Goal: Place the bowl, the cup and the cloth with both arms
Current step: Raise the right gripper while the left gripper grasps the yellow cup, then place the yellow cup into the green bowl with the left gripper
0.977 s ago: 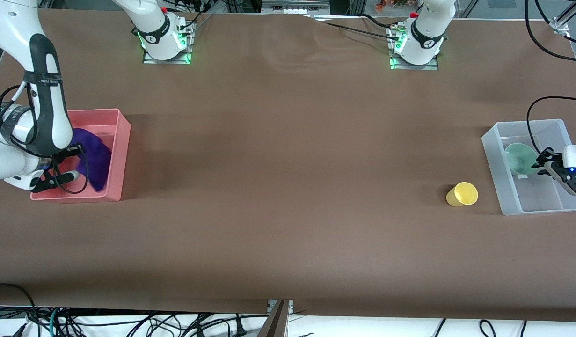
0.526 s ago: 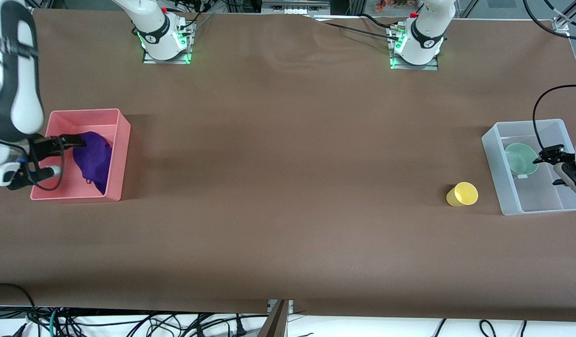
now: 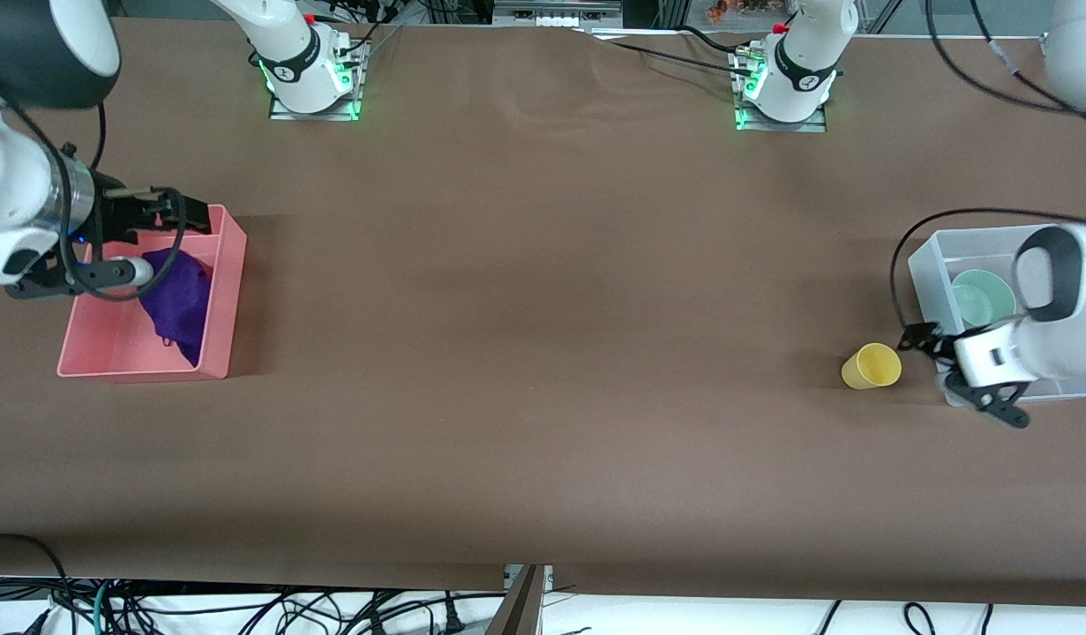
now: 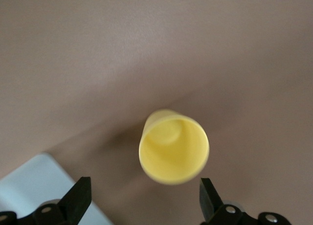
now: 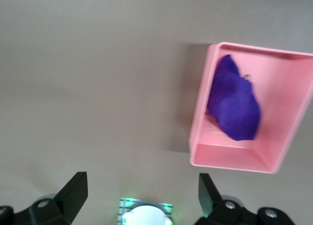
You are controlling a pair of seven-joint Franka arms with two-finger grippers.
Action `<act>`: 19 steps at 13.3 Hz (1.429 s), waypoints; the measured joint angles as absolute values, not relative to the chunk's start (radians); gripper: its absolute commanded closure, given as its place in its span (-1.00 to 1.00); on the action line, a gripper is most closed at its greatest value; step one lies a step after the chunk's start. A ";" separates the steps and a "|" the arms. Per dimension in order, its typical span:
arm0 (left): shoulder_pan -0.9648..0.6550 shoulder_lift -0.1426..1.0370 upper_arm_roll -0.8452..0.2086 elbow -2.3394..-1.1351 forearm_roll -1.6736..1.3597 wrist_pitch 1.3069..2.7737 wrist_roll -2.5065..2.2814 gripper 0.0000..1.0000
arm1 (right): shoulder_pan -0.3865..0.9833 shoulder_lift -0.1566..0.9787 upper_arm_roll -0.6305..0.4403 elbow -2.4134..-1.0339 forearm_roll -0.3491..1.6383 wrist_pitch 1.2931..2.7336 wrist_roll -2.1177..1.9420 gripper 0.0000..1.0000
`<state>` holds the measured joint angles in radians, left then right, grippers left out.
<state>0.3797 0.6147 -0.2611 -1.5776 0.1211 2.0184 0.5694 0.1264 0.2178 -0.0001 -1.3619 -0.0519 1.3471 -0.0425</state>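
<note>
Firstly, the cloth (image 3: 177, 302) is seen as a deep purple, fuzzy heap crumpled inside the pink bin (image 3: 227, 291), which stands at the right arm's end of the brown worktop (image 3: 543, 353); in the right wrist view the cloth (image 5: 234, 107) is bunched against one long wall of the bin (image 5: 197, 127). The right gripper (image 3: 163, 240) is held above the bin's upper edge with its fingers (image 5: 73, 188) spread wide and nothing between them, the white forearm being angled in from the edge of the front view.

No readable writing or label is made out on any of the things.

The cup (image 3: 872, 366), plain yellow and without a handle, stands upright on the bare worktop, just beside the clear bin (image 3: 924, 282). Its open mouth is turned toward the left wrist camera, where the cup (image 4: 173, 146) is framed by the widely parted fingers (image 4: 78, 198) of the left gripper (image 3: 948, 370), with no contact seen. The bowl (image 3: 982, 298), pale sage green and matte, sits upright inside the clear bin, partly covered by the left arm's bent wrist.
</note>
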 measured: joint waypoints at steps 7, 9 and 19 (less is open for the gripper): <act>0.386 0.720 -0.256 -1.571 0.121 2.121 0.564 1.00 | 0.106 0.137 -0.018 -1.332 -0.078 1.362 -0.064 -1.00; 0.386 0.711 -0.256 -1.560 0.121 2.103 0.564 1.00 | 0.104 0.137 -0.021 -1.336 -0.074 1.346 -0.087 -1.00; 0.508 0.454 -0.235 -1.511 0.329 1.768 0.819 1.00 | 0.114 0.153 -0.013 -1.340 -0.073 1.313 -0.089 -1.00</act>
